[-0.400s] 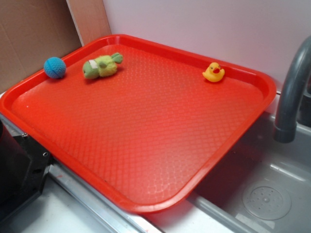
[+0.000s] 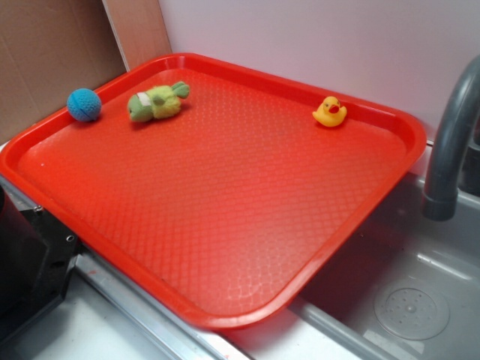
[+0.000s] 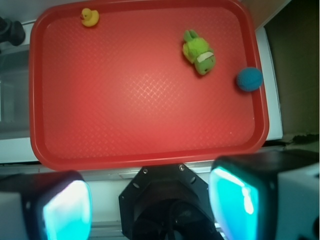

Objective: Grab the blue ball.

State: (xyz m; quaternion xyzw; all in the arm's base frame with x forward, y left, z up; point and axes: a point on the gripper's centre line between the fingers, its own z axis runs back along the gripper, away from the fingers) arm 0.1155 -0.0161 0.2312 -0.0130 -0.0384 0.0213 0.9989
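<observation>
In the exterior view, the blue ball (image 2: 84, 104) sits at the far left corner of the red tray (image 2: 225, 247), right against the raised rim there. Just beside it to the right lies a green plush toy (image 2: 156, 102) on its side, close to the ball but not touching it. Well apart, further right along the tray's back edge, stands a yellow rubber duck (image 2: 330, 112), upright and near the rim. The middle and near part of the tray carry nothing else. The tray rests partly over a grey sink (image 2: 409, 300), whose grey faucet (image 2: 450, 142) curves up at the right edge of the view.

The wrist view looks down on the tray from above: the duck (image 3: 89, 17) is at the top left corner, the plush toy (image 3: 199, 52) right of centre near the top, and the ball (image 3: 249, 79) against the right rim. At the bottom, the claw (image 3: 150, 205) hangs off the tray's near edge with its two fingers (image 3: 235, 200) spread wide apart, holding nothing.
</observation>
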